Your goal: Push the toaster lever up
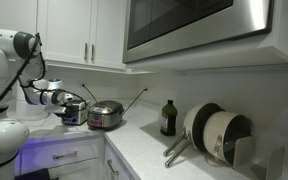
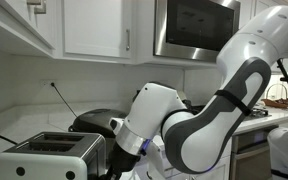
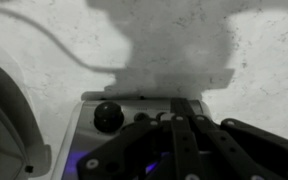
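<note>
Arm (image 2: pixel 216 108) nr toaster (image 2: pixel 46 156), cooker (image 2: pixel 92 122) behind

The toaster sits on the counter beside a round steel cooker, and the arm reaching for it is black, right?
Not black: the arm is white, as both exterior views show. The toaster does sit beside the round steel cooker on the counter.

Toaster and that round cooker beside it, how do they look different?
The toaster is a box with flat sides; the round cooker is curved like a pot. The toaster has open slots on top; the cooker wears a lid. Both are shiny metal and sit on the white counter.
</note>
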`<state>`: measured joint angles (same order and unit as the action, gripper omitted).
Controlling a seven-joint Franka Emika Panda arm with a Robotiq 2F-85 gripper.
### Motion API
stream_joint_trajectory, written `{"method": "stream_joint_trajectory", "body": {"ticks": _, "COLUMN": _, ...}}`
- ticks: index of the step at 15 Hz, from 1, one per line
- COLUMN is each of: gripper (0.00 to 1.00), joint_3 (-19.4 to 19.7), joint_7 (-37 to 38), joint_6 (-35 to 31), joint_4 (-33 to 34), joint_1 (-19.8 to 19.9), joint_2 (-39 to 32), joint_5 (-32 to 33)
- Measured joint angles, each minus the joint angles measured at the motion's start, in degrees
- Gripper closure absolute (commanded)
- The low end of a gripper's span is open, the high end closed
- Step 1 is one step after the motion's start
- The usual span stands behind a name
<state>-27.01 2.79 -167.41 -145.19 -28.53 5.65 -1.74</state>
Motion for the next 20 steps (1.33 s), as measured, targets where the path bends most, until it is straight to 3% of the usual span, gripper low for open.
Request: {"method": "stream_joint_trajectory", "body": {"ticks": 20, "gripper": 1.0, "joint_3": -0.8, "joint_7": 0.0, "joint_6": -5.3, "joint_4": -0.3, "joint_1": -1.4, "joint_2": -2.4, "joint_5": -3.8}}
